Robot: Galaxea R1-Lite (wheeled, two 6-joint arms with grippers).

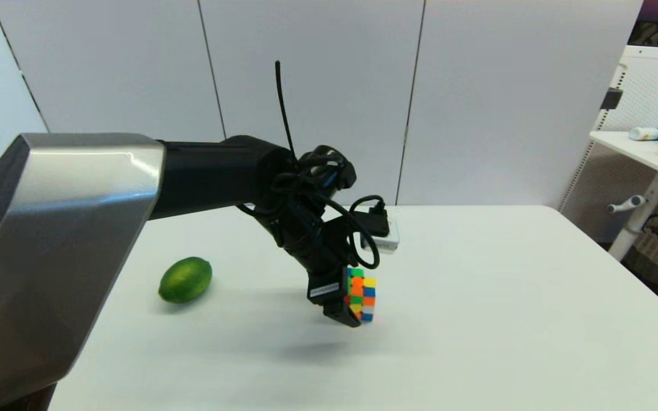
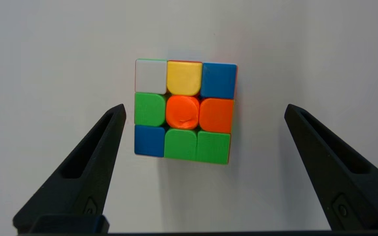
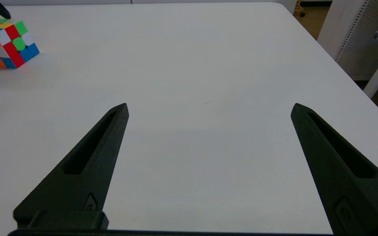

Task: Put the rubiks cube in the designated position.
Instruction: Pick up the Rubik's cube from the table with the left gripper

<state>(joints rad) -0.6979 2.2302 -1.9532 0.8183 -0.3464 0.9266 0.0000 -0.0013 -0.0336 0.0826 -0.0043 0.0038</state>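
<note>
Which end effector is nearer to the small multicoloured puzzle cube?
Left. The left end effector hovers open directly above the multicoloured puzzle cube. The right end effector is open, far off across the white table.

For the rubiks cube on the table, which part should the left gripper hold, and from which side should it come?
Grip the rubiks cube by two opposite flat side faces, coming straight down from above. It sits flat on the white table with its top face toward the left gripper, whose jaws are open wider than the cube and stand on either side of it. Its sides are flat and parallel, so they probably hold best at mid-height.
</note>
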